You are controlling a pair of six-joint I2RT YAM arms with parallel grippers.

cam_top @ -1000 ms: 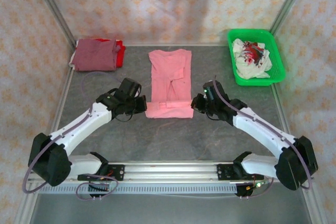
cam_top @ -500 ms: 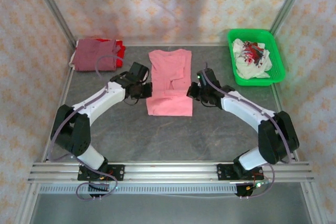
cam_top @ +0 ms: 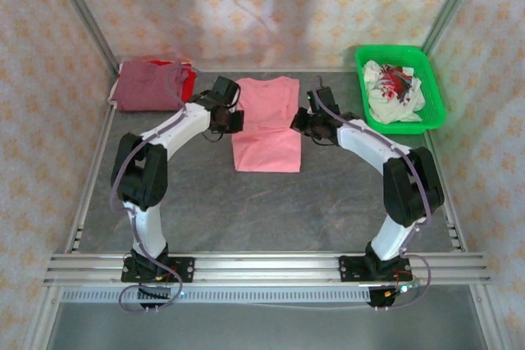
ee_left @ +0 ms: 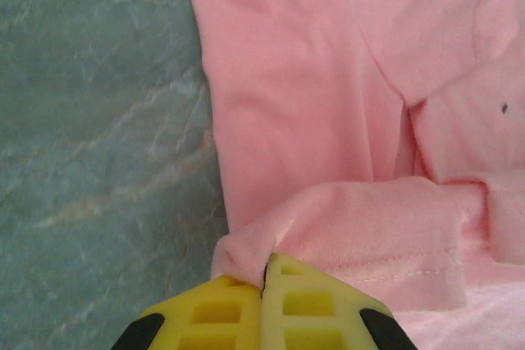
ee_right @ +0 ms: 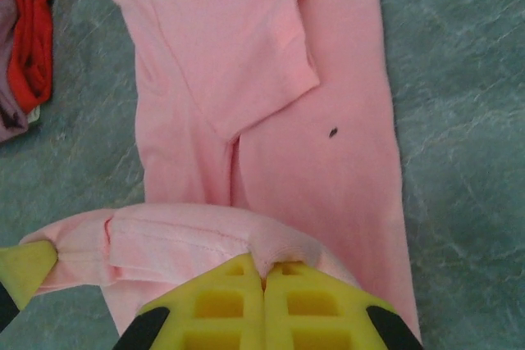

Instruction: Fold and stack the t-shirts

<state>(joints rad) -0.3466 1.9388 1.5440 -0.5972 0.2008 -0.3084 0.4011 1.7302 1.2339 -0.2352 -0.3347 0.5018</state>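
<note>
since the pink t-shirt (cam_top: 267, 133) is soft and floppy, left fingers (ee_left: 217, 309) and right fingers (ee_right: 221, 301) sit clenched on its hem corners.

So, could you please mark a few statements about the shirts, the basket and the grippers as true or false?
1. The left gripper is shut on the salmon-pink t-shirt at its hem. True.
2. The right gripper is open over bare table. False: it pinches the same hem.
3. The green basket is empty. False: crumpled white and red cloth lies in it.
4. The maroon t-shirt lies at the table's far left corner. True.
</note>
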